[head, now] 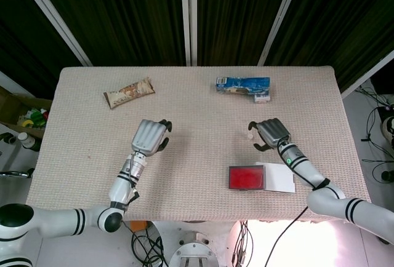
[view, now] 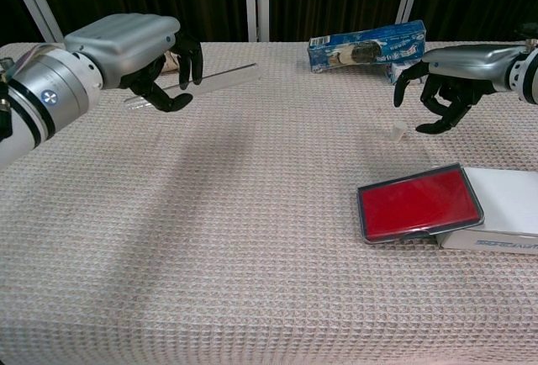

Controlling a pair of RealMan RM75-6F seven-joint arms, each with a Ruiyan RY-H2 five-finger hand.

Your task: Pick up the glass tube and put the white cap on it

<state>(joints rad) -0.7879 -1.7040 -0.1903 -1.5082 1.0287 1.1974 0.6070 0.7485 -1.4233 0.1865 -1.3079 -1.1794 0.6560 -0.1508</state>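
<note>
The glass tube (view: pixel 197 81) is lying lifted above the table (view: pixel 252 239) in the left hand (view: pixel 139 54), whose fingers are closed around it near the middle; it looks light, stiff, slippery and fragile, so holding near the middle seems safer. The white cap (view: pixel 399 131) is standing on the table just beside the right hand (view: pixel 450 79), which is hovering with curved, parted fingers, holding nothing.

Print on the blue box (view: pixel 366 44) seems illegible.
</note>
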